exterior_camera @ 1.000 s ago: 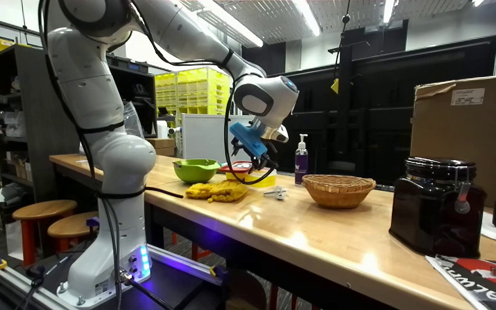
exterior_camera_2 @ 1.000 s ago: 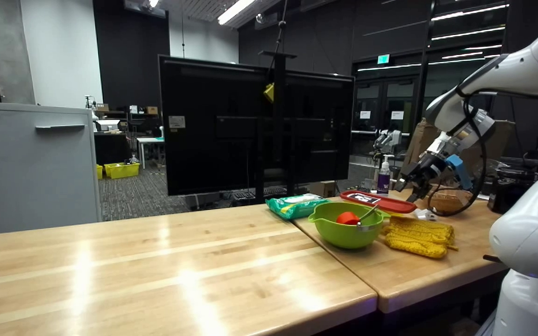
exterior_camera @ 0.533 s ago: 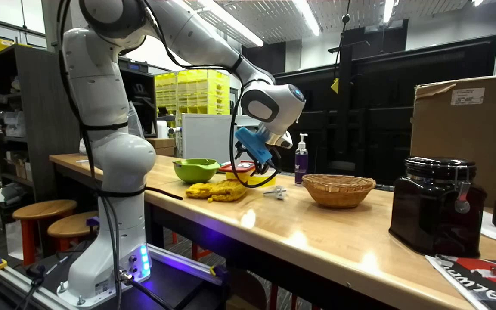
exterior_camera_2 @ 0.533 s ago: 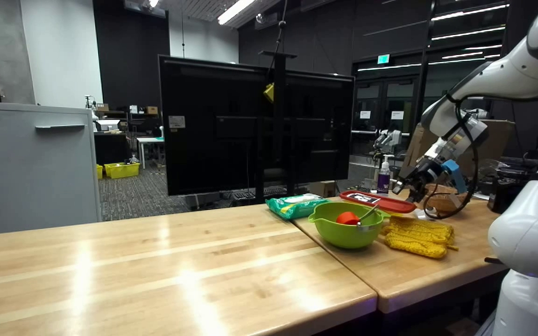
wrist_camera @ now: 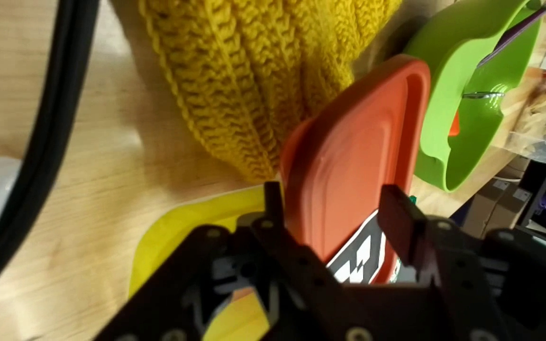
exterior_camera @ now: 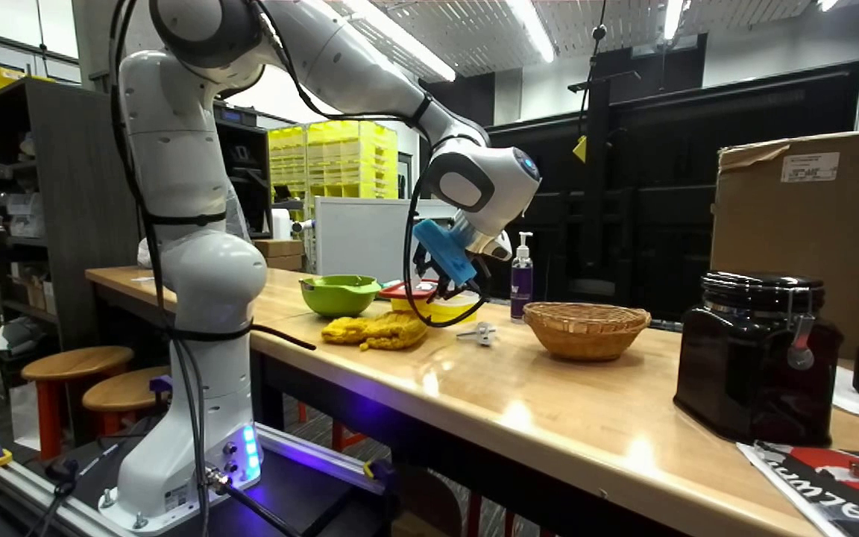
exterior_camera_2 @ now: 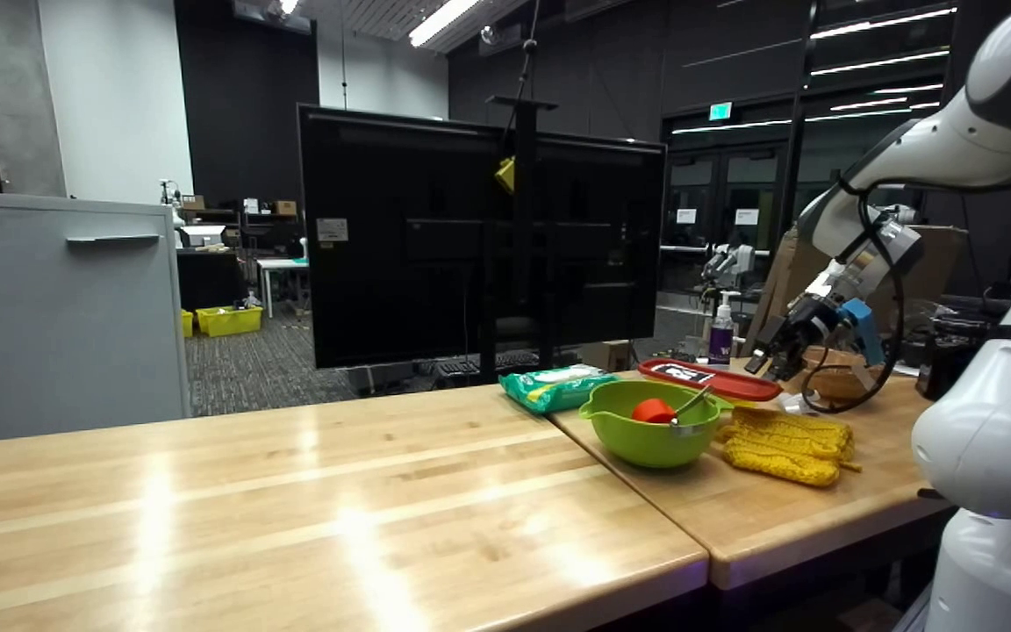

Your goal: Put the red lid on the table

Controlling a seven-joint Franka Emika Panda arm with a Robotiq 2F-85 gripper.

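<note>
The red lid (exterior_camera_2: pixel 707 378) is a long red tray-like lid with rounded corners and a black-and-white marker. It appears in an exterior view (exterior_camera: pixel 395 290) over the yellow container (exterior_camera: pixel 458 307), which stands on the wooden table (exterior_camera: pixel 519 373). In the wrist view the lid (wrist_camera: pixel 349 170) lies beyond and between the spread fingers, partly over the yellow container (wrist_camera: pixel 178 237). My gripper (wrist_camera: pixel 332 192) is open and empty. In an exterior view its fingertips (exterior_camera_2: pixel 770 364) are just above the lid's right end. Whether they touch it cannot be told.
A green bowl (exterior_camera_2: pixel 650 439) with utensils and a yellow knitted cloth (exterior_camera_2: pixel 786 448) lie close to the lid. A wipes pack (exterior_camera_2: pixel 558 391), pump bottle (exterior_camera: pixel 521 280), woven basket (exterior_camera: pixel 586 332), small white object (exterior_camera: pixel 483 334) and dark jar (exterior_camera: pixel 757 365) stand around. A cable (wrist_camera: pixel 50 132) hangs beside the gripper.
The arm has swung and the gripper has shifted slightly, rightward in an exterior view, with the wrist turned a little. The lid and other objects have not moved.
</note>
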